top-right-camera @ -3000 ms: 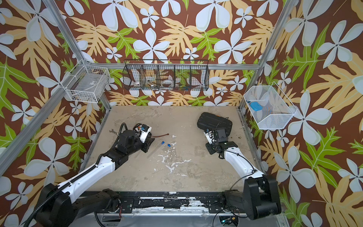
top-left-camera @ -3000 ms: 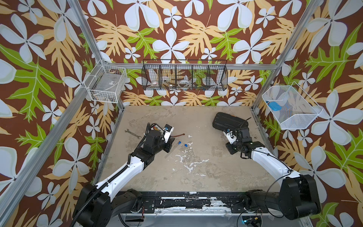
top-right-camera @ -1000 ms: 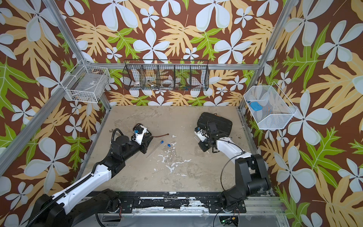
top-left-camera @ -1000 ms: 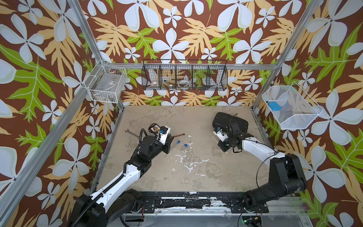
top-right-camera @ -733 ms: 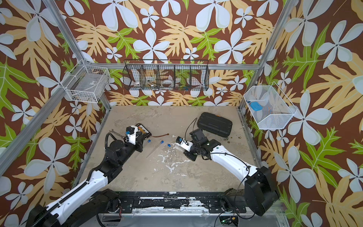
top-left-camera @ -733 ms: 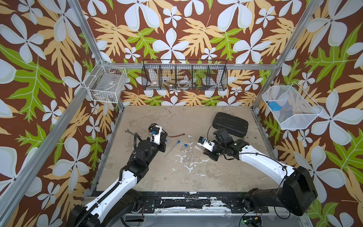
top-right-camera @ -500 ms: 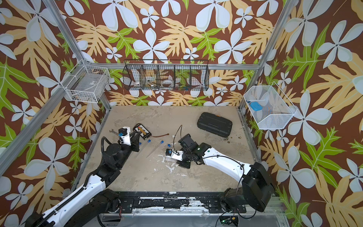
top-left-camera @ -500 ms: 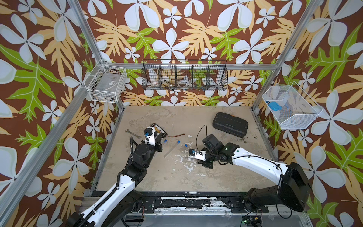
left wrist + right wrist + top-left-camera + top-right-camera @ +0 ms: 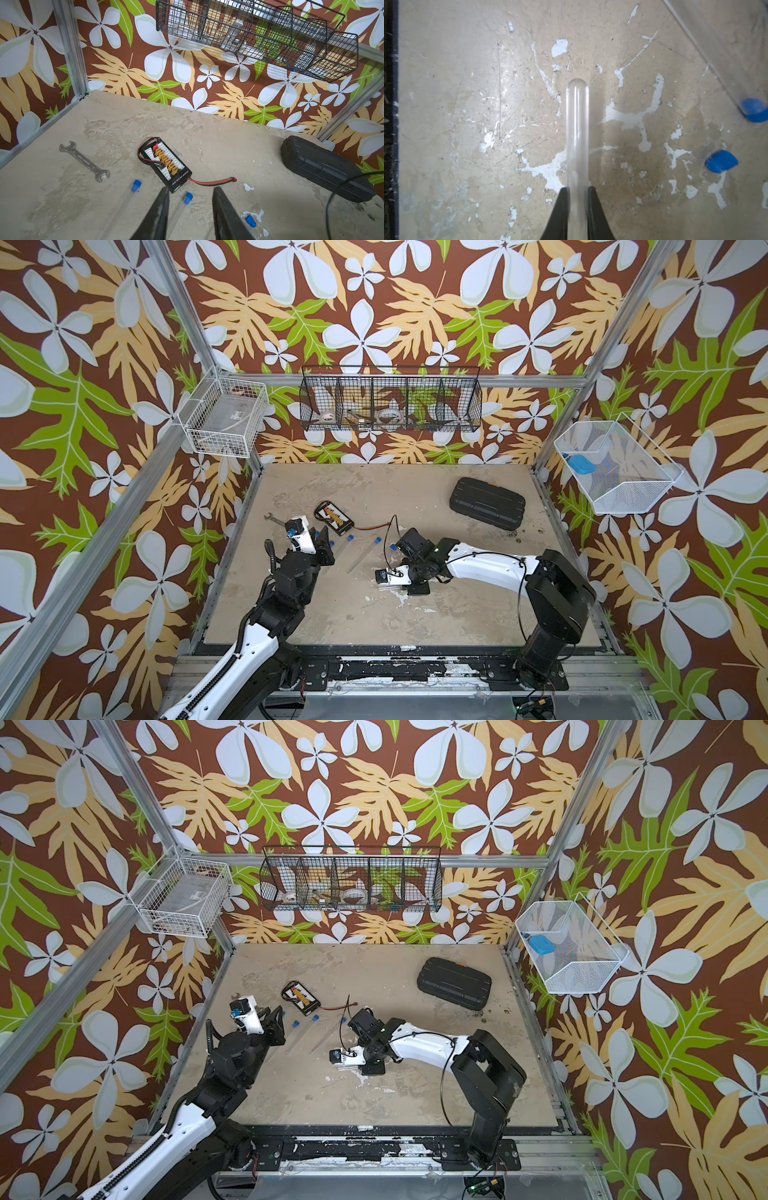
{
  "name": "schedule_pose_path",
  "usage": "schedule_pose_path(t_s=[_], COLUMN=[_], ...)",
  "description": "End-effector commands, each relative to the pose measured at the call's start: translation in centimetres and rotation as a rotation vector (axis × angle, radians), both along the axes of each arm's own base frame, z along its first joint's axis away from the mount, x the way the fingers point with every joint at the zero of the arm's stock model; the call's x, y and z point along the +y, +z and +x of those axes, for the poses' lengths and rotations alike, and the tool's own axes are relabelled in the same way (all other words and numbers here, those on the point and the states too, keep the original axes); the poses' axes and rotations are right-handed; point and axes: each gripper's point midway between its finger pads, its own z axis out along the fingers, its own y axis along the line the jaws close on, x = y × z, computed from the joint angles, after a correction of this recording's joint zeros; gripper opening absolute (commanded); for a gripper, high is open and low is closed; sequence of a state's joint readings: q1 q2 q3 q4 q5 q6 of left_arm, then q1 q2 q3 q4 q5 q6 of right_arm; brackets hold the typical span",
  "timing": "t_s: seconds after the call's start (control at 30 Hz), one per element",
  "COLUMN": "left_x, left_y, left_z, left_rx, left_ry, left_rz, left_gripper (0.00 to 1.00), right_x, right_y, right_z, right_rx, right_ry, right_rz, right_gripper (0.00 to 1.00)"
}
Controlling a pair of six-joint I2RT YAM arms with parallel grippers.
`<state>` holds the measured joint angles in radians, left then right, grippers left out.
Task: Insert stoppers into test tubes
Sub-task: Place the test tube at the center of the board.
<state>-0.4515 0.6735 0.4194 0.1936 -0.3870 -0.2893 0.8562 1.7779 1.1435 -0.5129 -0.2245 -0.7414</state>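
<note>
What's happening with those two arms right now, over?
Right end effector shut on slim clear test tube. Left end effector open over blue-stoppered tube. Tiny bright-blue plastic stopper loose on table. Black charging board nearby.

The left arm (image 9: 266, 626) stretches forward from the near base. The left end effector (image 9: 190, 189) points nearly level, jaws parted and gripping nothing. The right arm (image 9: 486, 568) folds inward at the elbow. The right end effector (image 9: 577, 189) points straight down, jaws clamped on a test tube (image 9: 577, 124).
</note>
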Motion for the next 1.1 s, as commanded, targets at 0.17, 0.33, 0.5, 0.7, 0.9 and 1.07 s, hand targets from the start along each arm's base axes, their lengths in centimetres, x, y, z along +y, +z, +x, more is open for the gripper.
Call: schedule_pose_path(t_s=[0.17, 0.33, 0.5, 0.7, 0.9, 1.07], left_x=[-0.1, -0.1, -0.3, -1.3, -4.2, -7.6], left_y=[-0.1, -0.1, 0.0, 0.7, 0.6, -0.1], left_z=[-0.1, 0.0, 0.0, 0.2, 0.5, 0.3], left_rx=[0.005, 0.007, 0.004, -0.020, -0.026, -0.018], left_ry=[-0.010, -0.012, -0.019, -0.080, -0.245, -0.443], left_rz=[-0.002, 0.007, 0.021, 0.079, 0.182, 0.253], left_gripper=[0.37, 0.38, 0.40, 0.41, 0.43, 0.43], right_x=[0.2, -0.1, -0.1, 0.8, -1.1, -5.3], right_y=[-1.9, -3.2, -3.0, 1.5, 7.8, 11.2], right_z=[0.2, -0.2, -0.2, 0.6, 0.4, 2.2], right_rx=[0.020, 0.038, 0.034, -0.009, 0.021, -0.039], right_ry=[0.017, 0.008, 0.006, -0.028, -0.161, -0.446], right_rz=[-0.031, -0.041, -0.030, 0.083, 0.333, 0.527], right_gripper=[0.15, 0.19, 0.28, 0.38, 0.44, 0.44])
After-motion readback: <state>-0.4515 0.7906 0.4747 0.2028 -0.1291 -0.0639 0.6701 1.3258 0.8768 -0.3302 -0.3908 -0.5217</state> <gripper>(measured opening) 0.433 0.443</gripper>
